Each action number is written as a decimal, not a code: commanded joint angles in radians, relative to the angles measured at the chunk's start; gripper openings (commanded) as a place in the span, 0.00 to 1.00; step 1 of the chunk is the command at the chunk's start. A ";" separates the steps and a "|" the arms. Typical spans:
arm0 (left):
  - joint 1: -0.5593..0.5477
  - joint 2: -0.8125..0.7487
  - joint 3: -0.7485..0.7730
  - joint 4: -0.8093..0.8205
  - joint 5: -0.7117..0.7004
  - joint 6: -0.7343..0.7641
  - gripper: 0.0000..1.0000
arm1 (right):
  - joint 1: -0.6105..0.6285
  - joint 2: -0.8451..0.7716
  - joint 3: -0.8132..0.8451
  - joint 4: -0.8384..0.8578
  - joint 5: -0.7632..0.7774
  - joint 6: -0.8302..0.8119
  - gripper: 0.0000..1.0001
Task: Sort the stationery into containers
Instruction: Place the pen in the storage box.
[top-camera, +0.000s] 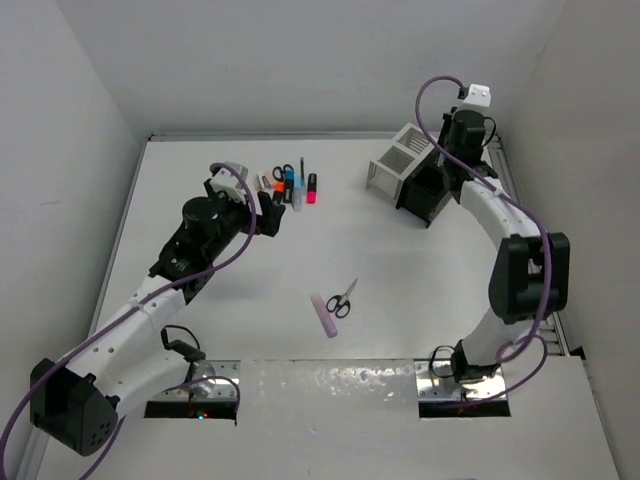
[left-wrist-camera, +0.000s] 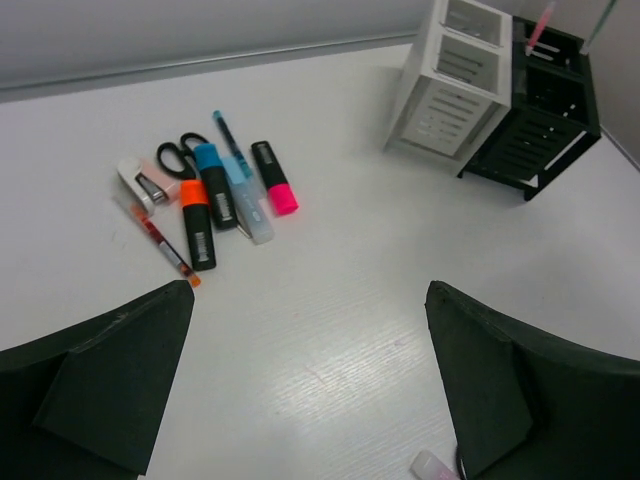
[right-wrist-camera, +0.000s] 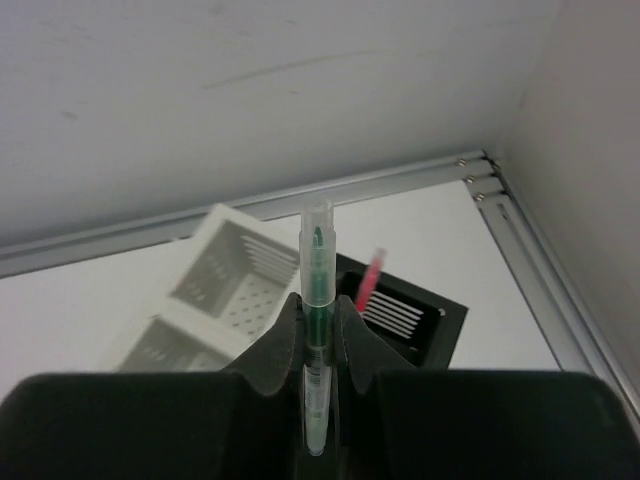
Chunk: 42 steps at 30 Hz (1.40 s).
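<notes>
Closest to the arm bases I see the lilac bar (top-camera: 324, 315) lying flat on the table (top-camera: 420, 290), with a pair of scissors (top-camera: 343, 298) just beside its far end. Further out, the left gripper (left-wrist-camera: 308, 295) hovers with its jaws spread wide and nothing between them, looking onto the loose cluster beyond it. A red pen (left-wrist-camera: 165, 245) is nearest. Past it an orange marker (left-wrist-camera: 197, 222), a blue marker (left-wrist-camera: 214, 186) and a pink marker (left-wrist-camera: 274, 177) lie roughly side by side, with a pale clear piece (left-wrist-camera: 252, 212) between the blue and the pink. A thin blue pen (left-wrist-camera: 228, 138), a second pair of scissors (left-wrist-camera: 177, 157) and a small white piece (left-wrist-camera: 138, 182) sit at the cluster's far and left edges. Off to the right and farther back stand the two containers, touching each other, the white box (left-wrist-camera: 445, 85) toward the middle of the table and the black box (left-wrist-camera: 545, 130) on its outer side. A pink pen (right-wrist-camera: 370, 280) leans in a compartment of the black box, its top poking above the rim. Through the right wrist camera I look down into two compartments of the white box and see their perforated floors. The right gripper (right-wrist-camera: 318, 330) hangs above the boxes, clenched on a green pen (right-wrist-camera: 317, 250) that runs lengthwise between the fingers, its clear-capped end sticking out toward the seam between the boxes. I cannot tell which compartment it is over.
</notes>
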 joint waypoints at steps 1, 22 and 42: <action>0.038 0.009 -0.001 -0.011 -0.045 -0.025 1.00 | -0.061 0.097 0.071 0.104 0.060 0.026 0.00; 0.093 0.137 0.005 0.073 -0.004 -0.023 1.00 | -0.138 0.297 0.039 0.322 -0.021 0.052 0.00; 0.096 0.103 -0.018 0.099 0.007 -0.036 1.00 | -0.135 0.270 -0.015 0.212 -0.086 0.051 0.36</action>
